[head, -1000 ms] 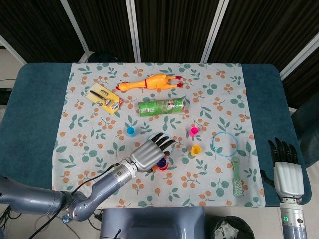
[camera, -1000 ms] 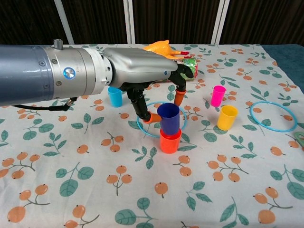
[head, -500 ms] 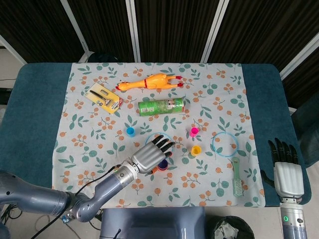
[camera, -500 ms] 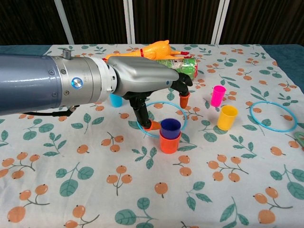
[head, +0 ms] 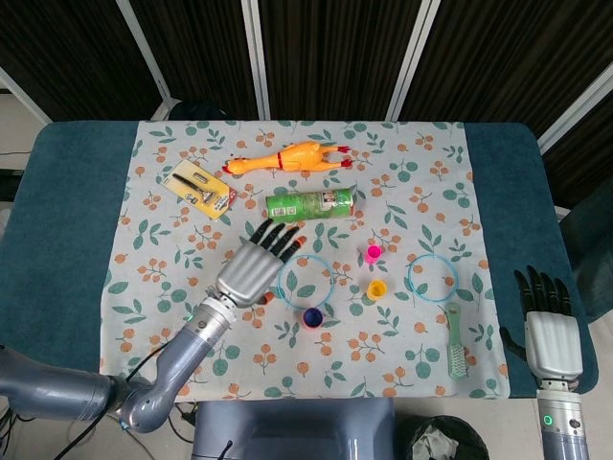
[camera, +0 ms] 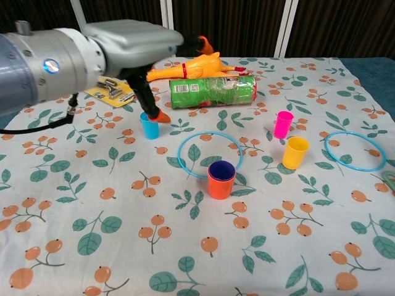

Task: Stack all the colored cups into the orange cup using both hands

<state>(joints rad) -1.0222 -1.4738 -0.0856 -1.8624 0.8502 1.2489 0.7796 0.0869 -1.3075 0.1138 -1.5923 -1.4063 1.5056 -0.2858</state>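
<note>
Leaf-print tablecloth [head: 172,287] on table, left robot hand [head: 251,268] spread, empty, above light blue cup [camera: 149,126], right robot hand [head: 549,326] flat, empty, at right edge

Rubber chicken [head: 287,158], green can [head: 310,205], brush [head: 456,346]

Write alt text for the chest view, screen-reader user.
The left hand hovers open over a light blue cup, fingers spread. Nearer, a dark blue cup sits nested in the orange cup; pink cup and yellow cup stand loose at right.
</note>
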